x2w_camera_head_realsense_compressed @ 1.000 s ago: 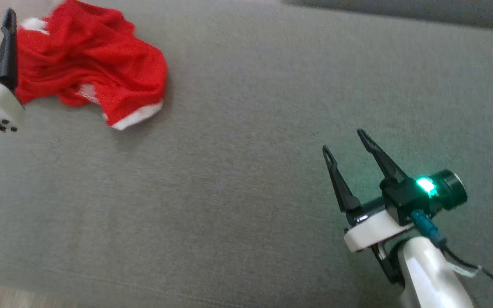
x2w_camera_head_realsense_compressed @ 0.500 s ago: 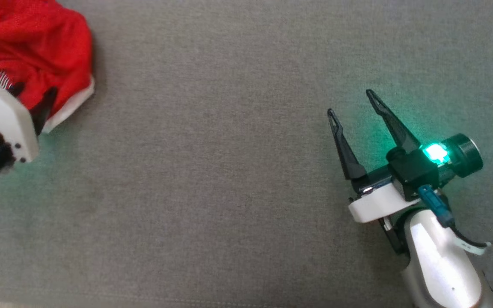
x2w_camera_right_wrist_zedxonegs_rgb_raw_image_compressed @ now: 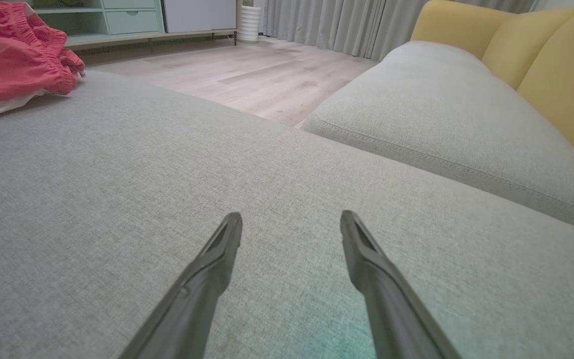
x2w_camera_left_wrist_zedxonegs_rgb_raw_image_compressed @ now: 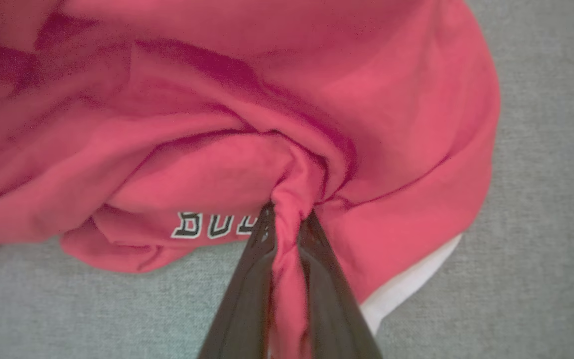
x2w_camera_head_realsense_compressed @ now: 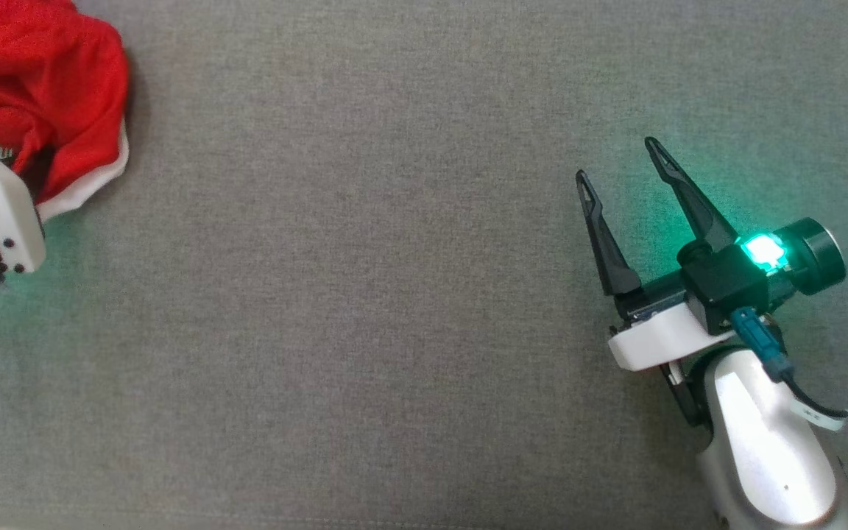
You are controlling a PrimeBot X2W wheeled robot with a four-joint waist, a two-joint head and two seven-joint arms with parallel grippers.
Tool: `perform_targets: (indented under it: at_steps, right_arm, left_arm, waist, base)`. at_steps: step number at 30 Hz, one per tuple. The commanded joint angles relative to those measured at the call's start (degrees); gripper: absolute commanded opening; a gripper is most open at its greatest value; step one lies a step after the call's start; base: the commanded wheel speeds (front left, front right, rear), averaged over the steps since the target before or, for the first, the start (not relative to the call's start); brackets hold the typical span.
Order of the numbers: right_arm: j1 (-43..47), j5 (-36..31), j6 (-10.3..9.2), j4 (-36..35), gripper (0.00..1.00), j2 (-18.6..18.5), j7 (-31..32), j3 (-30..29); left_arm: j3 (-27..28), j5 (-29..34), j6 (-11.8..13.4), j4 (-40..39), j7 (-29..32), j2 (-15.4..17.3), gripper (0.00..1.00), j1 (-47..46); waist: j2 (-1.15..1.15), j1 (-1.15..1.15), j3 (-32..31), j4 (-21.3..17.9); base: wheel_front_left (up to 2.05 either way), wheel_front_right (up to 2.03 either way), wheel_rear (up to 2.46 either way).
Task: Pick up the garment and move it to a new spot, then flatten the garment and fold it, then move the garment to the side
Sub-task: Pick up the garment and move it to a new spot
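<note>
The left gripper is clamping the red garment at ten o'clock. The right gripper is hovering, fingers spread.

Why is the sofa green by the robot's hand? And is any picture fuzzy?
Head view: a green lamp behind the right gripper glows onto the grey cushion. Right wrist view: a faint green tint at the bottom edge. Left wrist view: the red garment looks fuzzy at the upper left, sharper by the lettering.
</note>
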Motion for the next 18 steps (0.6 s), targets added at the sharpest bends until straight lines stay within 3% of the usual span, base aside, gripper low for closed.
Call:
perform_targets:
  at_steps: [1, 8, 18]
  right_arm:
    - [-0.6, 0.2, -0.04, -1.6, 1.0, 0.1, -0.5, 1.2]
    - [0.0, 1.9, -0.04, 0.6, 1.0, 0.1, -2.0, 0.8]
    - [2.8, 6.0, -0.04, 4.5, 1.0, 0.1, -4.4, 0.4]
  left_arm:
    - [1.4, 0.8, 0.1, -1.0, -1.2, 3.6, 0.0, -1.5]
    - [0.1, 2.9, 0.1, -2.4, -7.5, 6.0, 0.0, -4.0]
    - [-4.3, 6.1, 0.1, -8.7, -11.2, 9.8, 0.0, -9.2]
  waist:
    - [0.0, 0.0, -1.0, 0.2]
    - [0.0, 0.0, -6.3, 0.9]
    - [0.0, 0.0, -16.8, 0.0]
  base:
    - [0.0, 0.0, 0.0]
    - [0.0, 0.0, 0.0]
    - [0.0, 0.0, 0.0]
